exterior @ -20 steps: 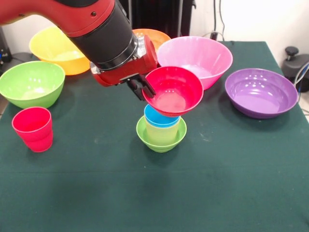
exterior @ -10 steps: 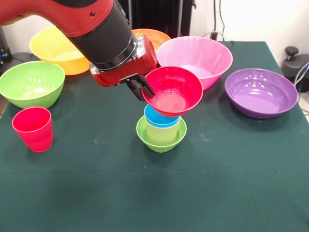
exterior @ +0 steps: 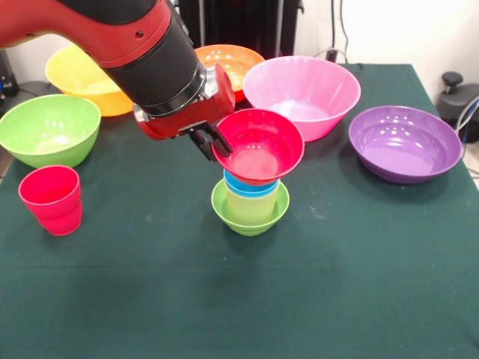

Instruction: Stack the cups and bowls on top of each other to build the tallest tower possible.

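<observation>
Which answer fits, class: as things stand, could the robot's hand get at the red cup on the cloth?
Probably not yet. The hand grips the small red bowl over the tower. The red cup stands alone, nothing crowding it, so it seems reachable once the bowl is released.

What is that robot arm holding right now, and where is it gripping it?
The gripper holds the small red bowl, pinched at its rim on the side nearest the arm, just above the blue cup.

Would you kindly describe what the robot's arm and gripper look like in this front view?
The arm is glossy red with a thick, black, cylindrical wrist section and a thin silver ring at its end. A blocky red housing follows, dotted with small dark screws. The gripper is small and black, with short dark fingers. No cables or printed markings show.
</observation>
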